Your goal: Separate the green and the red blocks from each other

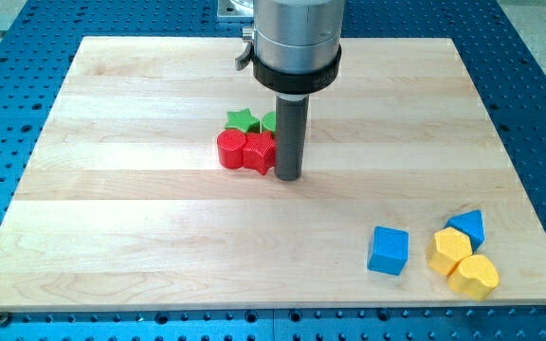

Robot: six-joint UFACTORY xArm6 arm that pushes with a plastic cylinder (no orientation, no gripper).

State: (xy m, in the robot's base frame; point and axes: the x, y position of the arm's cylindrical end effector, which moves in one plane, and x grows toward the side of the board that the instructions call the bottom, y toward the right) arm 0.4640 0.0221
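Observation:
A green star block (pixel 243 119), a green round block (pixel 268 122), a red round block (pixel 230 150) and a red star block (pixel 260 152) sit bunched together at the board's middle, greens toward the view's top, reds below. My tip (pixel 288 177) stands right against the red star's right side. The rod hides much of the green round block and the red star's right edge.
A blue cube (pixel 389 250), a blue triangular block (pixel 467 228), a yellow hexagonal block (pixel 450 250) and a yellow heart block (pixel 474 277) lie at the view's bottom right. The wooden board (pixel 140 237) sits on a blue perforated table.

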